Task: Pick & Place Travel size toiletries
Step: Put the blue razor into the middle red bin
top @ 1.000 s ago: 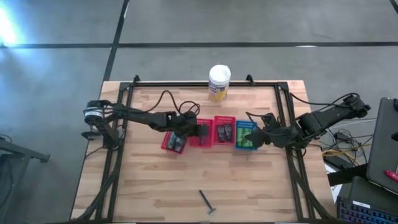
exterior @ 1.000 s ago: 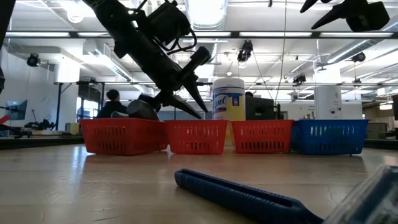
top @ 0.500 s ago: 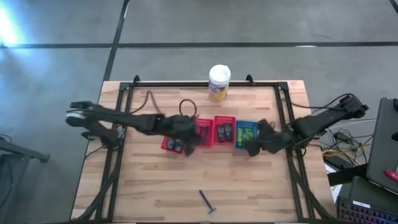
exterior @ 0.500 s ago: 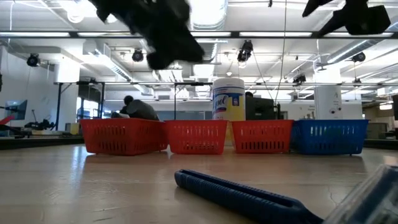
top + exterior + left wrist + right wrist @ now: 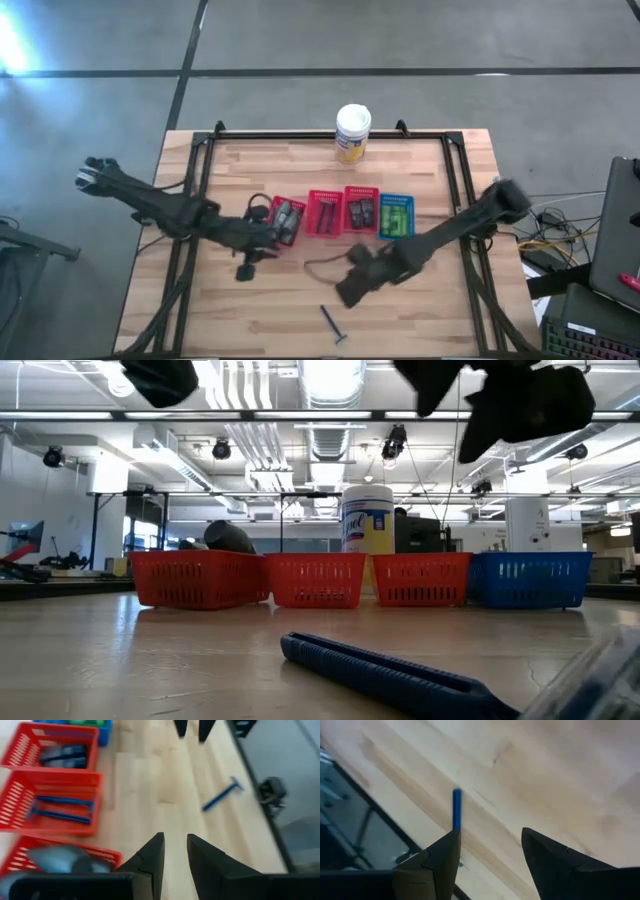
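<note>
Light wood planks make up the table, and four mesh baskets are lined up in a row near the middle of it: three red, one blue. Counted from the left in the high view: the first red basket holds grey tubes, the second red basket holds thin razors (two can be made out in the left wrist view), the third red basket holds flat dark packets, and the blue basket holds bright green tubes. Exact counts of the tubes and packets can't be told. One loose razor is seen lying flat on the bare wood at about 6 o'clock from the baskets, well apart from them, blue handle and all. One yellow canister with a white lid is stood upright at 12 o'clock, by the far edge. The left gripper is held over the wood at roughly 7 o'clock from the first red basket, its fingers spread a little with nothing between them. The right gripper is hung at about 1 o'clock from the loose razor, near it but not touching, fingers about half open and empty.
</note>
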Controlling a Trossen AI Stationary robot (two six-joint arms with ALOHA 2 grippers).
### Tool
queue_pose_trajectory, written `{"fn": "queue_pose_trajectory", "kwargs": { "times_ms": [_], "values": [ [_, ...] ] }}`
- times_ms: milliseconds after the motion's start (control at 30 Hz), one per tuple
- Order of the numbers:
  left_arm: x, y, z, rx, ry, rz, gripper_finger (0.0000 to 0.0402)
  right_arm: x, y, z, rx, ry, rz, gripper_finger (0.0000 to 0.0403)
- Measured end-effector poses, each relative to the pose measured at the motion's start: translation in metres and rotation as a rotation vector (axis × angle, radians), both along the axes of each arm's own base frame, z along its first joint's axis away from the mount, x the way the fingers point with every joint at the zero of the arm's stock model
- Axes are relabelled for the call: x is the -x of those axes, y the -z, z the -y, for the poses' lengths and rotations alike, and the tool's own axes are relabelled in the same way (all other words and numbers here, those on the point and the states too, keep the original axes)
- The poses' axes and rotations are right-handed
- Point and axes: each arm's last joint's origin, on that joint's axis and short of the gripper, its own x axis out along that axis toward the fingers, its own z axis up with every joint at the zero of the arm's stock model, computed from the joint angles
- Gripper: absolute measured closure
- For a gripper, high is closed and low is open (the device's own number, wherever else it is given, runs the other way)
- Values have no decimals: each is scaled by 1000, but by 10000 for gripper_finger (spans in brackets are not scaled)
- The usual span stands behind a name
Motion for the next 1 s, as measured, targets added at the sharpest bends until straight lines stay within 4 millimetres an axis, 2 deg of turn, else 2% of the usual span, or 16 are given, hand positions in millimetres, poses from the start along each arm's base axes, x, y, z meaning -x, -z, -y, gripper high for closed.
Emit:
{"fn": "queue_pose_trajectory", "kwargs": {
  "times_ms": [133, 400, 533, 667, 800, 1000],
  "values": [
    [20, 0, 11, 45, 46, 14, 314, -32, 20, -29, 23, -40, -96, 195],
    [44, 11, 19, 120, 39, -6, 314, -75, 55, -80, 16, -29, -140, 204],
    [47, 17, 20, 145, 19, -26, 314, -87, 78, -93, 64, -31, -220, 213],
    [46, 19, 20, 157, 8, -34, 314, -89, 91, -100, 143, -31, -306, 228],
    [46, 20, 20, 158, 8, -33, 314, -93, 100, -103, 179, -57, -334, 266],
    [46, 20, 21, 162, 5, -27, 314, -93, 111, -105, 227, -112, -374, 366]
  ]
}}
